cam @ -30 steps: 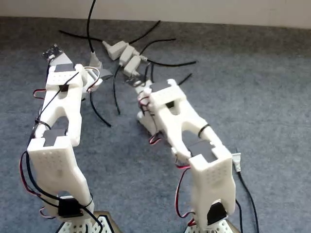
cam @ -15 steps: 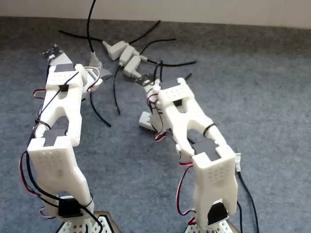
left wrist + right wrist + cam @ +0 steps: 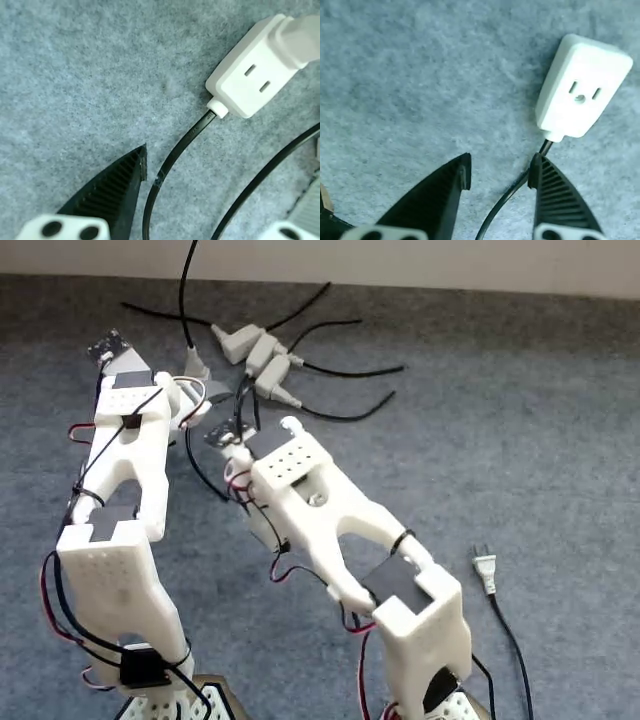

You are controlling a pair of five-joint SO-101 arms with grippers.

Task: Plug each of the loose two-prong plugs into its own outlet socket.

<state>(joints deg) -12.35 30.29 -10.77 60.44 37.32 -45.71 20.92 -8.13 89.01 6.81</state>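
Observation:
My right gripper [image 3: 501, 165] is open just above the carpet, and its fingers straddle the black cord of a white outlet socket [image 3: 582, 87] whose slotted face points up. In the high view the right arm [image 3: 300, 480] leans left across the middle and covers that socket. My left gripper [image 3: 220, 170] is open over another white socket [image 3: 250, 75] with two slots and a black cord [image 3: 175, 155]. A pale piece overlaps that socket's far end. A loose two-prong plug [image 3: 485, 568] lies far right. Several white sockets and plugs [image 3: 258, 355] cluster at the back.
Black cords [image 3: 340, 390] snake around the cluster and between the two arms. The left arm [image 3: 130, 450] stretches along the left side. Grey carpet [image 3: 520, 440] covers the floor, with a pale wall edge at the back.
The right arm has swung left from the middle to beside the left arm. It now covers the white socket that lay by its wrist. The left arm has not moved.

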